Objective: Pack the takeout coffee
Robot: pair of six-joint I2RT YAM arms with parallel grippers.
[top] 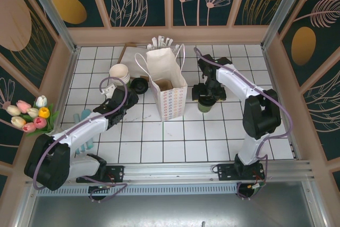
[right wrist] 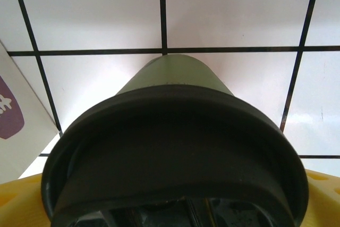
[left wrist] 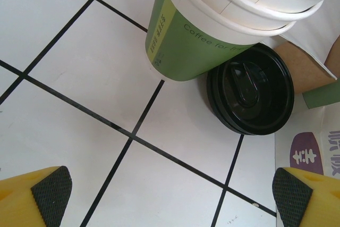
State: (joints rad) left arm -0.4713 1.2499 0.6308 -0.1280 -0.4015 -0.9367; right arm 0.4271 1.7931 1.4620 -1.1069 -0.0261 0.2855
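Step in hand: grasp of the takeout coffee [right wrist: 172, 142], ahead of the lift into the paper bag [top: 169, 93]. The right gripper [top: 205, 97] is spread as wide as it goes, and the cup stands upright on the bench [top: 159, 142] directly between its yellow fingers [right wrist: 16, 206]. In the right wrist view the black lid spans nearly the whole gap from finger to finger. Cannot tell whether either finger touches the lid rim; no squeeze is evident, so I log the cup as straddled, not held. The bag stands open-mouthed just to the left of this gripper, near the cup but apart from it. The left gripper [left wrist: 170, 200] is also fully open and empty, its pads hanging above bare tile. Ahead of it are the stacked cream cups [left wrist: 228, 14], with a loose black lid [left wrist: 251, 87] lying flat just beside the foot of the stack; neither belongs to this task. Judgement: the task is early, nothing packed yet. The next move calls for closing the right gripper on the cup, preferably on the green wall below the lid so the lid is not popped off. After that comes a straight lift clear of the bag rim, a shift left over the mouth, and a lowering with the cup kept upright. Risk: the bag handles or rim could catch the cup.
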